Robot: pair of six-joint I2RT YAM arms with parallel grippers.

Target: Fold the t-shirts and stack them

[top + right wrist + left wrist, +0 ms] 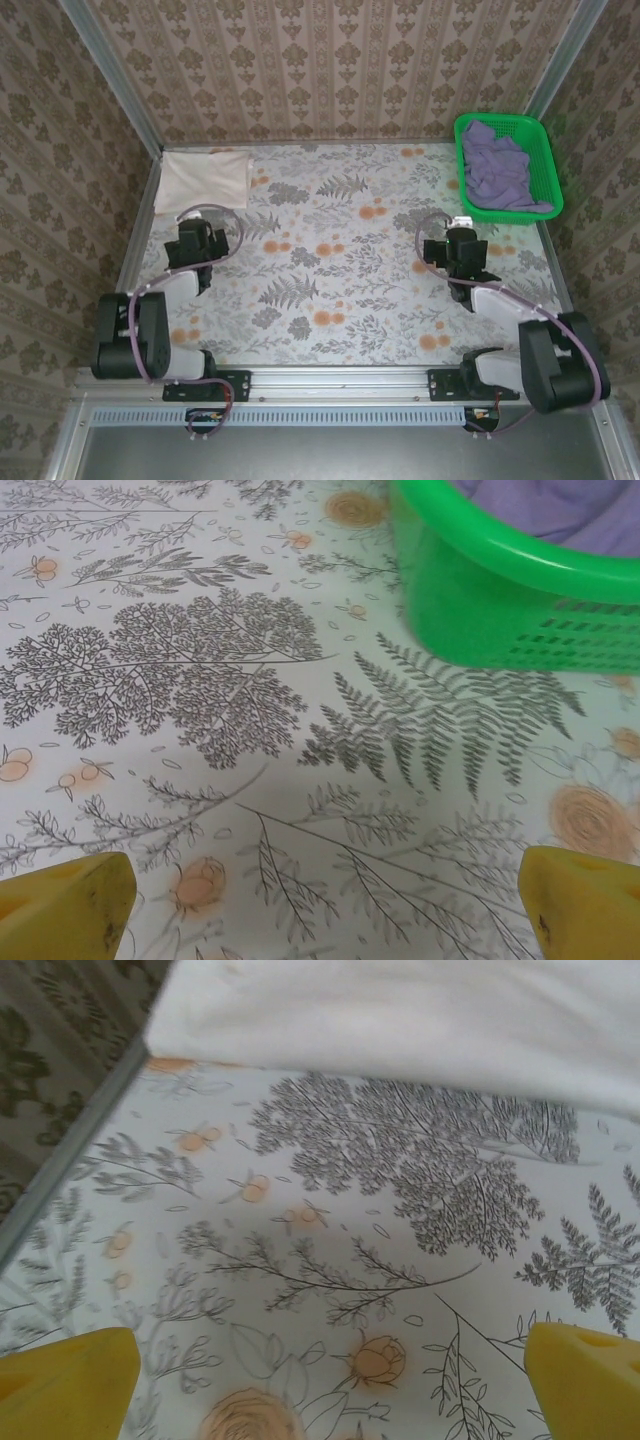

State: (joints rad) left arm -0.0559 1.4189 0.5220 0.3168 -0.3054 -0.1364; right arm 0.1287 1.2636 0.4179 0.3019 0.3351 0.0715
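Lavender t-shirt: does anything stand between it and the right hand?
Only the near wall of the green plastic mesh basket; the crumpled lavender cloth t-shirt lies inside it. Bare floral table separates the open right hand from the basket.

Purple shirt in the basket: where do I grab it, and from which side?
Probably best to pinch a raised fold near the middle of the purple shirt, coming straight down with the open right gripper, the nearer one. The shirt lies crumpled in a heap inside the basket. The basket's walls block a sideways approach, and I can't pick out a clear hem or sleeve.
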